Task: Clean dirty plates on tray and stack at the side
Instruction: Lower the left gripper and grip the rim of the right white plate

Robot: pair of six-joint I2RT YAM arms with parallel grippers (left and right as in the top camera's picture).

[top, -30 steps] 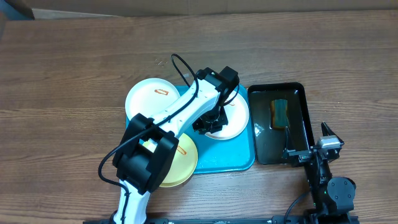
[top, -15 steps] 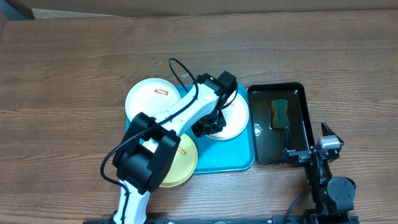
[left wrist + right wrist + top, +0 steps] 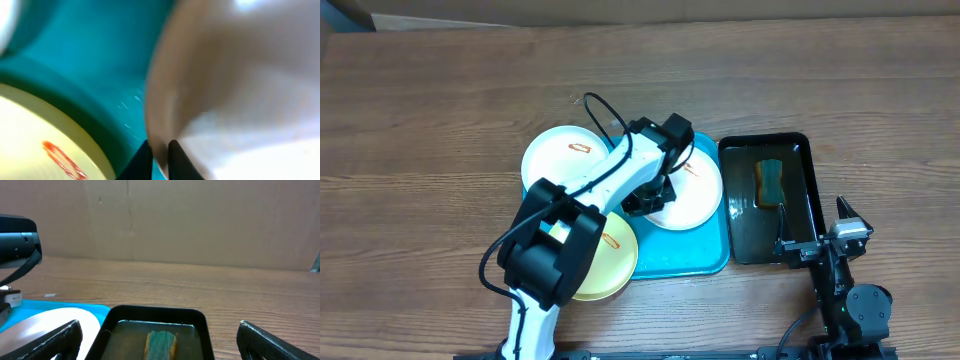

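Left wrist view, blurred close: left claw [image 3: 159, 161] pinches the rim of the white plate [image 3: 240, 100] on the tray [image 3: 90, 50]; right claw [image 3: 160, 342] gapes wide, empty.

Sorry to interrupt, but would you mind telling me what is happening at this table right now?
The left gripper is pinched on the rim of the white plate lying on the blue tray. Another white plate and a yellow plate sit at the tray's left side, each with an orange smear. The right gripper hangs open by the black tray, where a sponge lies.
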